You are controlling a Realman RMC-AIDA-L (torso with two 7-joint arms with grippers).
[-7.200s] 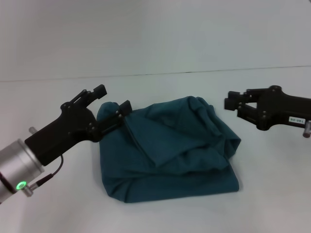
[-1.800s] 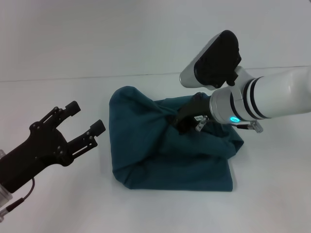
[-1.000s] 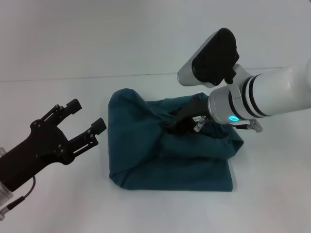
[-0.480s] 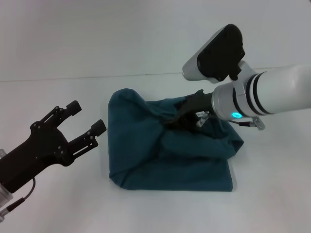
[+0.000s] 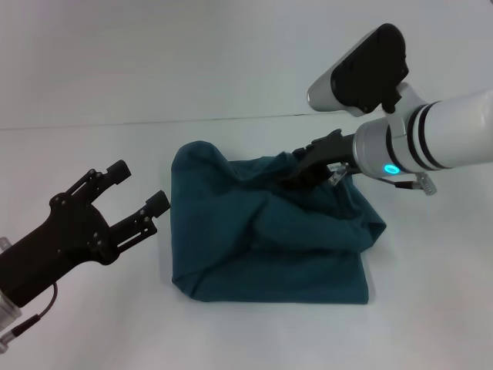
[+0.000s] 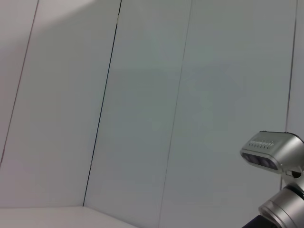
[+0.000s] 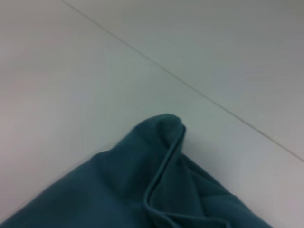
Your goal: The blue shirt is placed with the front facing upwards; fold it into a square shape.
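Broadly, the white table is occupied at its middle by the blue shirt, which is bunched into a rumpled, roughly square heap with a peak raised at its far left corner. The right gripper is at the heap's far edge; whether its fingers are clamped on cloth cannot be told. The left gripper is held just beside the shirt's left side, fingers spread apart, nothing between them. If cloth is pinched through several layers, the whole pile may be dragged and the rough square undone; a shallow pinch may let the fold slip free.
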